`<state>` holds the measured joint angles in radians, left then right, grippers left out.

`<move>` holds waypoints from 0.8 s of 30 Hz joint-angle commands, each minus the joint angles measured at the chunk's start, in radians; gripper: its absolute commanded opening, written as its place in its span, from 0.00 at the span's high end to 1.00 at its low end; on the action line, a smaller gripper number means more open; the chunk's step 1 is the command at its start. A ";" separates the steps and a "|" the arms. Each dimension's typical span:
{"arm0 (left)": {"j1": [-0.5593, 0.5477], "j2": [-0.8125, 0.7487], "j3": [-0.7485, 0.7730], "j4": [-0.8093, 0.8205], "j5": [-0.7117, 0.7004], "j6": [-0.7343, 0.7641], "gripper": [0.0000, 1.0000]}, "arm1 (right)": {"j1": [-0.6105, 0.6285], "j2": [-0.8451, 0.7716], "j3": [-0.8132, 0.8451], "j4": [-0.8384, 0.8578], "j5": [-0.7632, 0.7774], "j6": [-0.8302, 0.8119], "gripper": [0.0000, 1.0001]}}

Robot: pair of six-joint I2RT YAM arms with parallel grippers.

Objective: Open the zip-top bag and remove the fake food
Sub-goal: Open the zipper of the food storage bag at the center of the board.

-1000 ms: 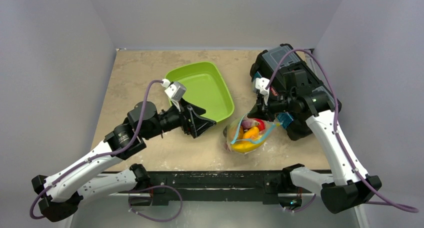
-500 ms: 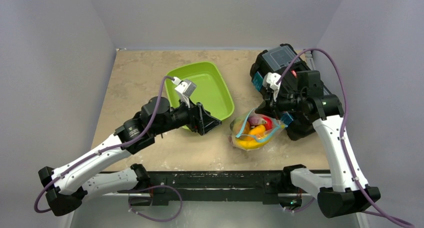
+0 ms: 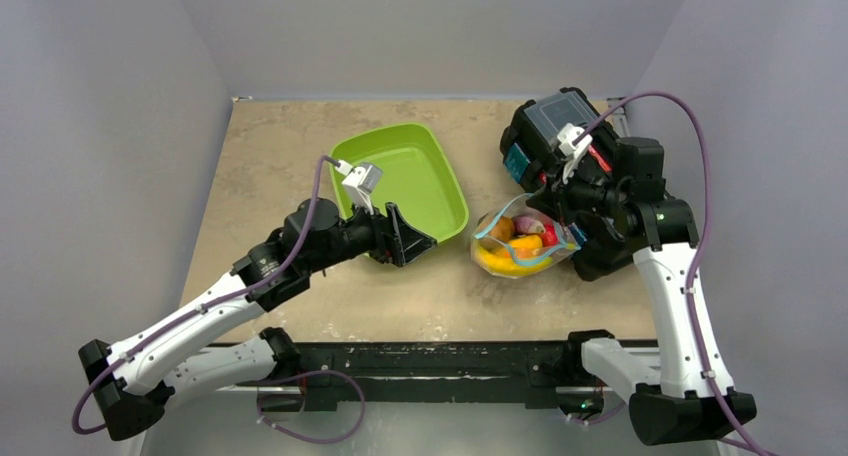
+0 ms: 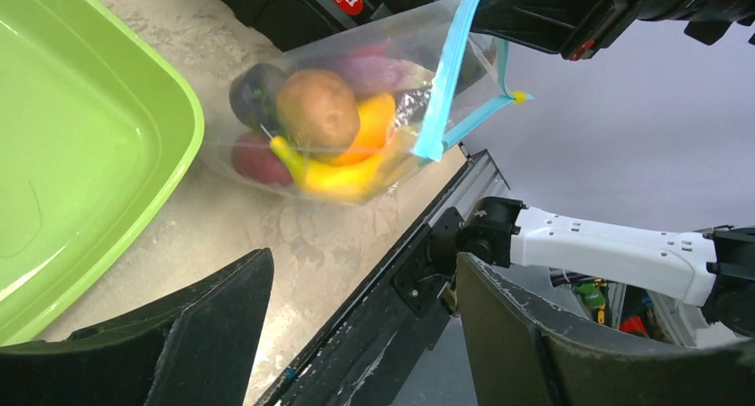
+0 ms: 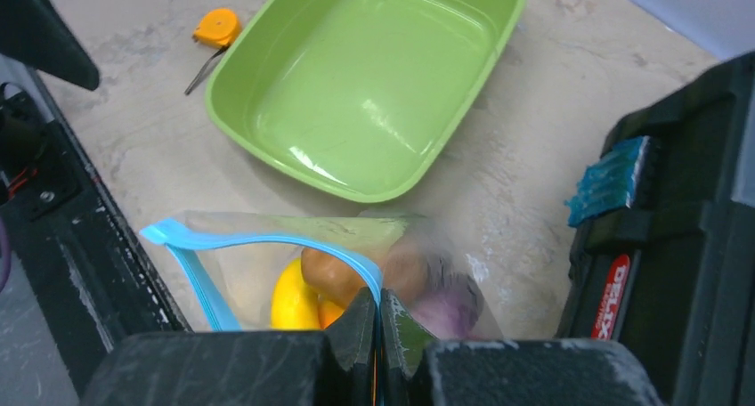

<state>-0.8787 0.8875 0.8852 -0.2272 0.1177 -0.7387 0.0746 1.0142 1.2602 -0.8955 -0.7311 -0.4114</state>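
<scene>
The zip-top bag [image 3: 520, 246] hangs just above the table, in front of the black toolbox. My right gripper [image 3: 556, 222] is shut on its blue zip strip [image 5: 267, 239], and the pinch shows in the right wrist view [image 5: 377, 304]. The strip's two sides stand apart, so the mouth gapes. The fake food [image 4: 318, 109] is inside: a brown piece, a yellow banana [image 4: 331, 173], and orange, purple and maroon pieces. My left gripper [image 3: 406, 238] is open and empty, left of the bag at the tray's near corner. Its jaws [image 4: 361, 312] stand wide apart, pointing at the bag [image 4: 392, 85].
The green tray [image 3: 437, 154] lies empty at the middle back, also in the right wrist view [image 5: 374, 85]. A black toolbox [image 3: 548, 126] stands at the back right, beneath the right arm. A small orange tape measure [image 5: 216, 28] lies left of the tray.
My right gripper has lifted the bag and carried it right and back toward the toolbox. My left gripper has come down a little at the tray's near corner, still open.
</scene>
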 commanded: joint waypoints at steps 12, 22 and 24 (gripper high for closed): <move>0.021 -0.025 0.012 0.008 0.028 -0.040 0.30 | -0.017 -0.086 -0.229 0.294 0.064 0.367 1.00; -0.060 0.123 0.068 0.133 0.146 -0.129 0.30 | 0.034 -0.095 -0.300 0.308 -0.122 0.317 1.00; -0.079 0.172 0.074 0.155 0.142 -0.175 0.31 | 0.048 -0.101 -0.298 0.298 -0.160 0.297 1.00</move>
<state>-0.9173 0.9955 0.9039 -0.1654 0.2264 -0.8375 0.0959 0.9401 0.9512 -0.6273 -0.7700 -0.0799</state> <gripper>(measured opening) 0.698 0.005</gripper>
